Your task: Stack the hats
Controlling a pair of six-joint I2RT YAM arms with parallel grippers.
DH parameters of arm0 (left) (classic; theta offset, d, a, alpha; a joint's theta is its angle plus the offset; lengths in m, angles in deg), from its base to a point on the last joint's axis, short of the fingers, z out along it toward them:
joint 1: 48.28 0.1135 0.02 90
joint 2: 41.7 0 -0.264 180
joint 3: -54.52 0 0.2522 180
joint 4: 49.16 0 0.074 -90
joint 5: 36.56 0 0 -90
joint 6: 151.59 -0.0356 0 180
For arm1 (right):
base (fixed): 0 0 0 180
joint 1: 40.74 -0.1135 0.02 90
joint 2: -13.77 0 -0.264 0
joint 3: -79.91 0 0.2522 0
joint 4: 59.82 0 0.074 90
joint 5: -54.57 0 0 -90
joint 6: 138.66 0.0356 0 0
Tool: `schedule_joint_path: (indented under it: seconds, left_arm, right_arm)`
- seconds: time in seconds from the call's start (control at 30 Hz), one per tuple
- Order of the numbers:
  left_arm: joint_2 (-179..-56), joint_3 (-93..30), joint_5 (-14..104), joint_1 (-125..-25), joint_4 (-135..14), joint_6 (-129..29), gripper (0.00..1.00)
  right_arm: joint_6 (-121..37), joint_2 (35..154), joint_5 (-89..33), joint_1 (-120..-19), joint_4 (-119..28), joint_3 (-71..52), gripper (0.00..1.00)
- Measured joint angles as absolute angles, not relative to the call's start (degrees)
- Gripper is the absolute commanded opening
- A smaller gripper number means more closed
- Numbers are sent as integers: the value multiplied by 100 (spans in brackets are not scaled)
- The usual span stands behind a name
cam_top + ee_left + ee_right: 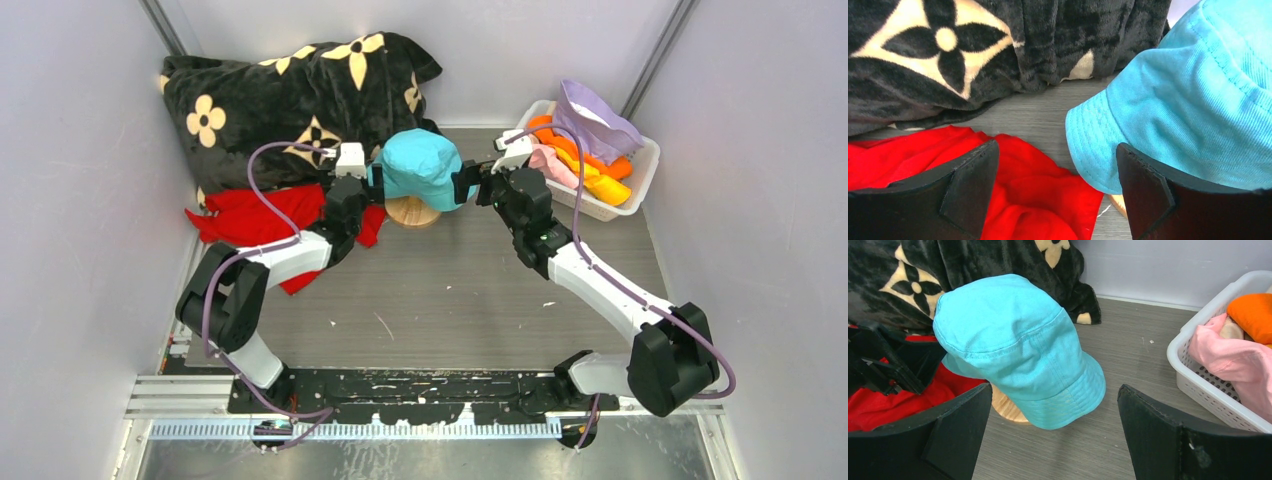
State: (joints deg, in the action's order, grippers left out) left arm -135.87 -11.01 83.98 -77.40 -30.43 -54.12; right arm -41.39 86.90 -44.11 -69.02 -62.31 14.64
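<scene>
A teal hat (420, 166) sits tilted on a round wooden stand (412, 212) at the table's far middle. It also shows in the left wrist view (1188, 105) and the right wrist view (1018, 347). My left gripper (372, 180) is open and empty at the hat's left brim. My right gripper (468, 182) is open and empty at its right brim. A lavender hat (595, 118), an orange hat (580, 152), a pink hat (553, 163) and a yellow hat (605, 188) lie in a white basket (640, 180). A sliver of beige (1232, 330) shows between pink and orange.
A black plush blanket with cream flowers (290, 95) is heaped at the back left. A flat red cloth (265, 215) lies under the left arm. Grey walls close in on both sides and the back.
</scene>
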Motion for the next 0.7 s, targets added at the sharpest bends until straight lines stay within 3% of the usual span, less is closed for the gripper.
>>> schedule_joint_path:
  seconds: [0.43, 0.63, 0.7]
  left_arm:
    - [-13552, -812, 8352, -7740, -3165, -5089, 87]
    - [-12886, -791, 8665, -7740, -3926, -5157, 87]
    - [-12483, -799, 8741, -7734, -4264, -5126, 93]
  right_arm:
    - [-4144, 8690, -4464, -6902, -6226, 1464, 100]
    - [-4192, 8688, -4838, -6856, -6069, 1444, 100]
    - [-4229, 8688, -5023, -6790, -5927, 1400, 100]
